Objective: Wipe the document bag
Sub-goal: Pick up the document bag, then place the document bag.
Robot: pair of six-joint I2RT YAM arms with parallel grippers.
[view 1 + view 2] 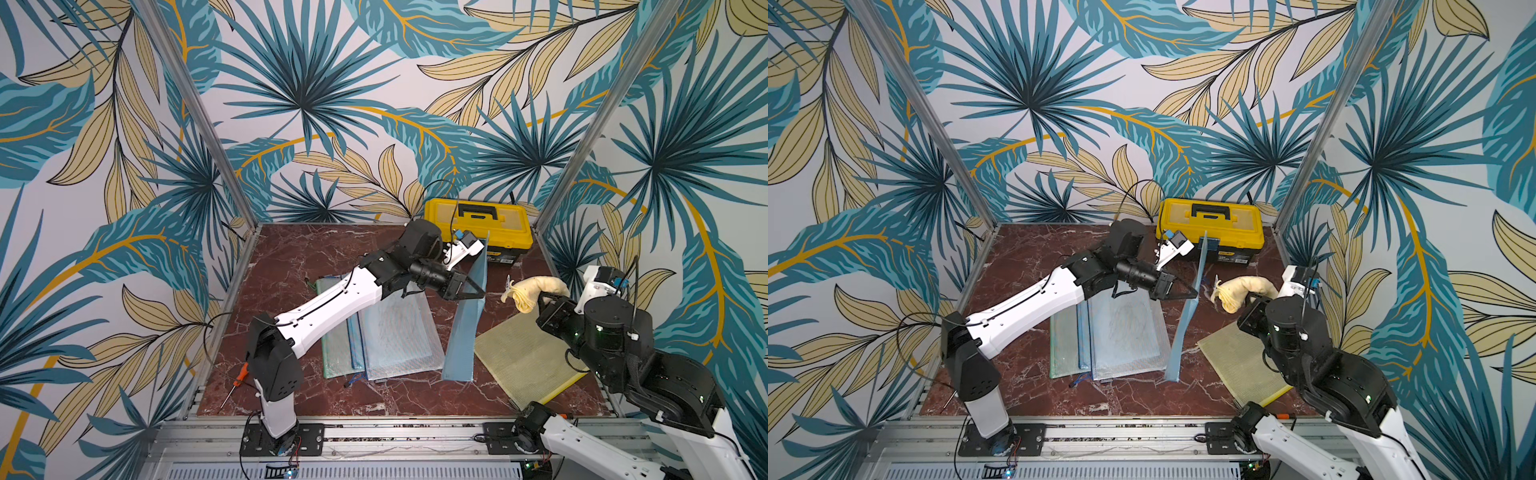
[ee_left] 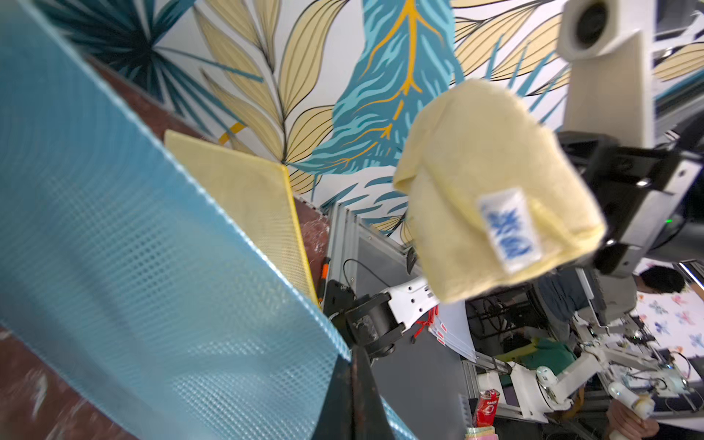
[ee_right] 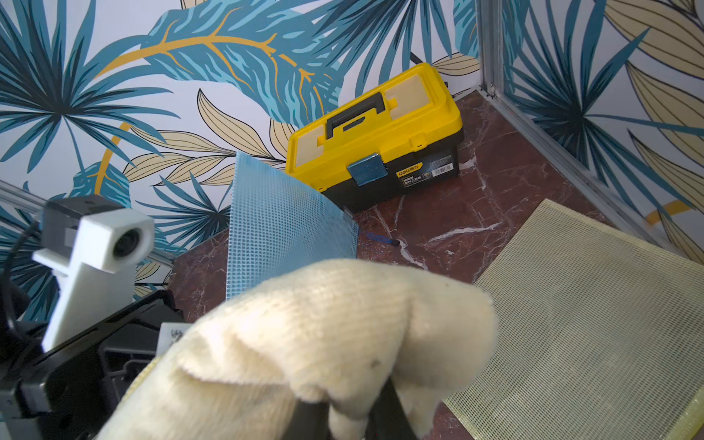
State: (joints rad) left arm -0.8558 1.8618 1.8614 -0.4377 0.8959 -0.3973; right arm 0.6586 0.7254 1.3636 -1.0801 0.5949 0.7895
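Note:
A blue mesh document bag (image 1: 461,345) hangs from my left gripper near the table's middle, its lower end clear of the marble. My left gripper (image 1: 482,293) is shut on the bag's upper edge; the left wrist view shows the bag (image 2: 133,247) beside the closed gripper (image 2: 352,365). My right gripper (image 3: 346,407) is shut on a bunched pale yellow cloth (image 1: 536,291), held in the air just right of the bag and not touching it. In the right wrist view the cloth (image 3: 324,343) covers most of the fingers, with the bag (image 3: 282,228) behind it.
A yellow toolbox (image 1: 478,224) stands at the back, close behind the bag. A yellow mesh bag (image 1: 528,361) lies flat under the right arm. Several mesh bags (image 1: 386,336) are stacked flat left of centre. An orange-handled screwdriver (image 1: 237,380) lies at the front left.

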